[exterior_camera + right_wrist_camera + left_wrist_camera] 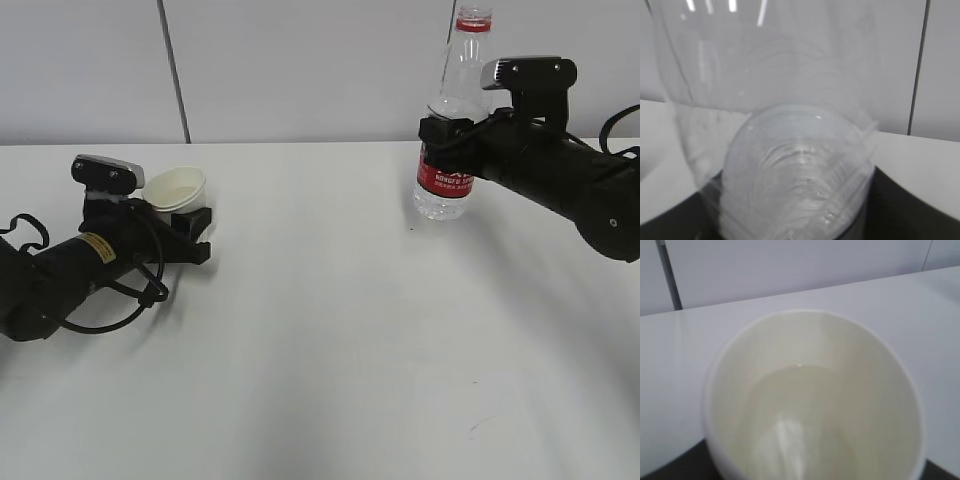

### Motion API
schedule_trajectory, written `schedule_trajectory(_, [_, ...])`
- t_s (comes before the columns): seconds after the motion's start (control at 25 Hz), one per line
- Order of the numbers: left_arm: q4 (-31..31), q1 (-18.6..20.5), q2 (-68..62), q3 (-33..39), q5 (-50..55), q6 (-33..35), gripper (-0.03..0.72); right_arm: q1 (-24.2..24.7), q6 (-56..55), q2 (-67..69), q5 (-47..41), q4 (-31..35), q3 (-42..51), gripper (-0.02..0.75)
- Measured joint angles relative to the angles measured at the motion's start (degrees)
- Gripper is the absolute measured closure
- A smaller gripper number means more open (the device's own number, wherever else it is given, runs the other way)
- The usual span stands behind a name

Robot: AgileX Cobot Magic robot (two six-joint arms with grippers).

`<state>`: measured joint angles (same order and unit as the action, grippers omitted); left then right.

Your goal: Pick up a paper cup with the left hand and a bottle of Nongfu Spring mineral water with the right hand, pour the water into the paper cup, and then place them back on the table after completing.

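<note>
On a plain white matte table [320,330], two black robot arms each hold one half of a pouring job. The left hand [190,235], marked by a yellow sticker [97,247] whose print is too small to read, pinches a white paper cup [176,190] low down near the table's left side, the cup apparently tipped slightly; its wrist camera looks straight into the mouth, where a shallow pool of clear water [800,425] seems to lie. Well apart on the right, the right hand [440,135] clamps an upright clear plastic bottle [455,120] just above its red label [443,180], well above the tabletop. The label's white lettering appears to begin "NONGFU". The bottle has no cap on its red neck ring.
</note>
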<state>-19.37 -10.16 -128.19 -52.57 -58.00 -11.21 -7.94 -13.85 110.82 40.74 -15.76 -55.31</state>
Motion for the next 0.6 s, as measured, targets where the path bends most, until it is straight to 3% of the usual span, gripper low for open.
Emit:
schedule_trajectory(0.16, [0.1,0.0,-0.3,-0.1,-0.6,0.2,0.297,0.0,0.0,0.0,0.0,0.0,0.0,0.33])
schedule_trajectory(0.4, [2.1,0.0,-0.5,-0.1,-0.7,0.4,0.127,0.0,-0.1,0.0,0.0,0.0,0.0,0.331])
schedule_trajectory(0.6, [3.0,0.0,-0.8,0.0,-0.7,0.4,0.092,0.0,-0.1,0.0,0.0,0.1,0.0,0.331])
